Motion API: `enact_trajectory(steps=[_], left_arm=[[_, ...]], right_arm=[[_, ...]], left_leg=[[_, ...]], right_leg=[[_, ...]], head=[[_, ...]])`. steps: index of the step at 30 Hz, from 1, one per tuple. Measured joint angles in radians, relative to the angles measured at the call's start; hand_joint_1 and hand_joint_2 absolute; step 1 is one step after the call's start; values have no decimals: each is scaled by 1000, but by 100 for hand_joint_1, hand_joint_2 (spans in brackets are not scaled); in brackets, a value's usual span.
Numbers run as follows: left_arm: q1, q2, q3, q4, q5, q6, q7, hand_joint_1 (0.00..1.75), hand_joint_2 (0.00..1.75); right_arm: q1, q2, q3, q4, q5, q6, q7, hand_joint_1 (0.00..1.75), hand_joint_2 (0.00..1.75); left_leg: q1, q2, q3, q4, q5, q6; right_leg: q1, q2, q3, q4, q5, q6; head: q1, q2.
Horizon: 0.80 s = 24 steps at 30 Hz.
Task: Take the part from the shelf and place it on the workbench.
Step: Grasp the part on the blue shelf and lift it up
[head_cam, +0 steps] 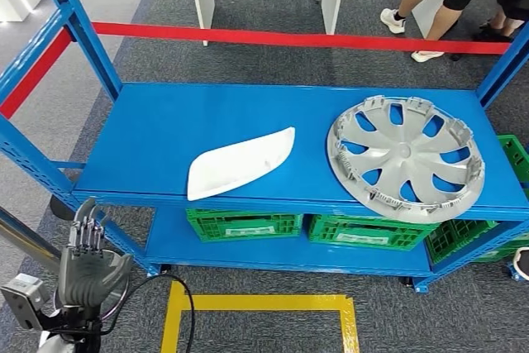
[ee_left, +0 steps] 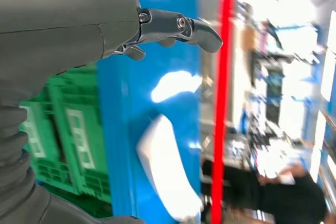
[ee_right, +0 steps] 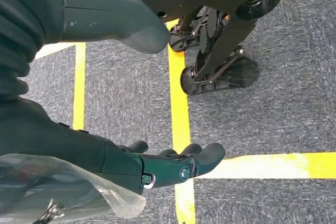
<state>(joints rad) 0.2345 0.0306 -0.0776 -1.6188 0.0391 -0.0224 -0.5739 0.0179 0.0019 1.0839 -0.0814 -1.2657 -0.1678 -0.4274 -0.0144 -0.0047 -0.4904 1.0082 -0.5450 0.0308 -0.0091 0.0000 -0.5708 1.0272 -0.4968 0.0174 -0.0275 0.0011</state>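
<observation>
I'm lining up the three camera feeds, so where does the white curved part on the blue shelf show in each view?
Head view: the white curved part lies on the blue shelf's top level, left of the silver wheel cover.
Left wrist view: the part lies on the shelf beyond the left hand.
Right wrist view: not in it; floor with yellow tape lines.
Shared landmark of head and left wrist views: the green crates under the shelf.

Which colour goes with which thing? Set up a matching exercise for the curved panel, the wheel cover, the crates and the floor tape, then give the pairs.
Things:
1. curved panel
2. wheel cover
3. crates
4. floor tape

Colours:
A. green
B. yellow
C. white
D. silver-grey

Pairs: 1-C, 2-D, 3-A, 4-B
</observation>
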Motion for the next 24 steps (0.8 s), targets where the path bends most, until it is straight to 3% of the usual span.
enact_trajectory(steps=[4, 14, 24], left_arm=[[-2, 11, -34, -23, -45, -2, -7, 0, 175], [-70, 78, -242, -86, -317, 21, 0, 0, 175], [-214, 108, -431, -91, -604, 55, 95, 0, 175]], right_arm=[[0, -5, 15, 7, -4, 5, -4, 0, 175], [-2, -39, 98, 35, -1, 52, -14, 0, 175], [-14, -62, 157, 56, 15, 89, -14, 0, 175]], left_leg=[[0, 1, 1, 0, 0, 0], [-1, 2, 1, 1, 0, 0], [-1, 2, 2, 1, 0, 0]], right_leg=[[0, 1, 0, 0, 0, 0], [-1, 1, 1, 0, 1, 1], [-1, 1, 1, 0, 2, 1]], head=[[0, 0], [0, 0], [0, 0]])
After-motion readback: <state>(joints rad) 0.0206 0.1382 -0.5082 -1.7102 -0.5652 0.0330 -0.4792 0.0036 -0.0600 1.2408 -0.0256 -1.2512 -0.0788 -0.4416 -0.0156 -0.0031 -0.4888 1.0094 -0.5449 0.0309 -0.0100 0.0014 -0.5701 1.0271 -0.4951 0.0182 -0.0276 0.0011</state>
